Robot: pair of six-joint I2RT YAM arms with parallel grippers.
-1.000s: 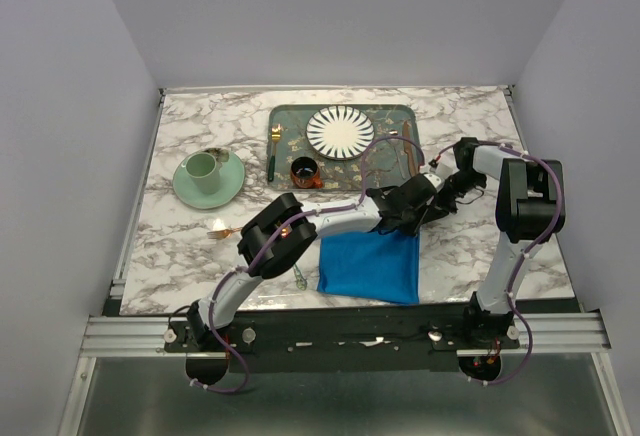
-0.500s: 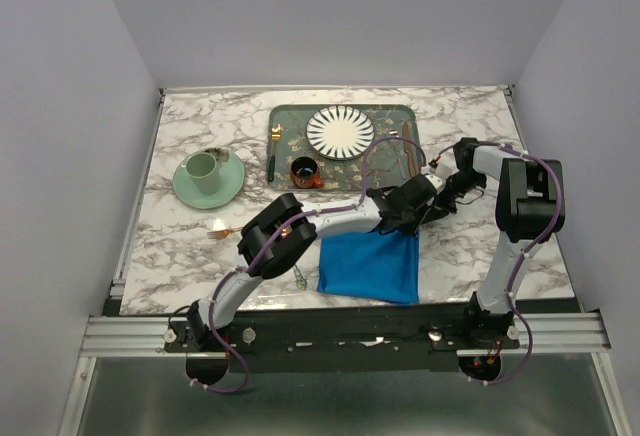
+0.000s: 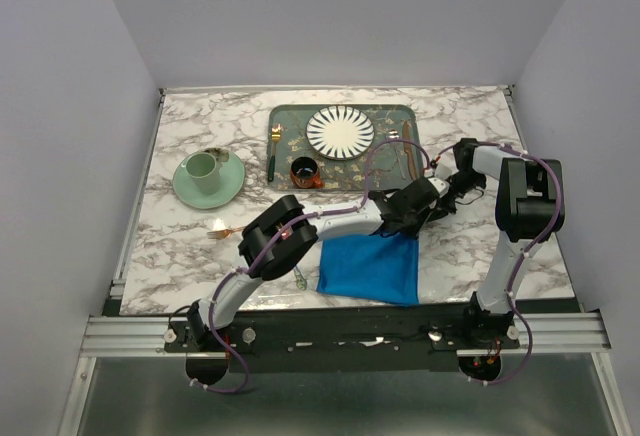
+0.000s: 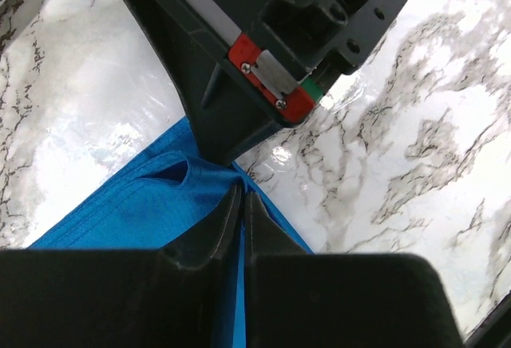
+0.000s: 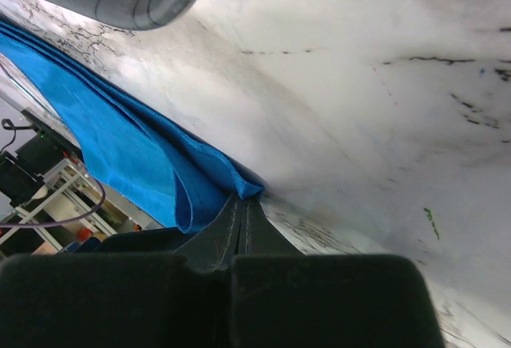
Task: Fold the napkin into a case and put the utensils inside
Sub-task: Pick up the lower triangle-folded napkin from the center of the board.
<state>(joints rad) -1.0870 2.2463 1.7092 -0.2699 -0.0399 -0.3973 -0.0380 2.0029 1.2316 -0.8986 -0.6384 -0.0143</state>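
napkin (image 3: 368,268): bright blue, plain
table (image 3: 200,126): white marble, grey-black veins
tray (image 3: 295,119): grey-green, mottled pattern
plate (image 3: 340,132): white, dark radial stripes
cup (image 3: 201,169): pale green
saucer (image 3: 230,185): pale green
small pot (image 3: 304,171): dark, orange-brown

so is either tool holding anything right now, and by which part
Both are. The left tool and the right tool are each pinched shut on the blue napkin, close together at its far right corner.
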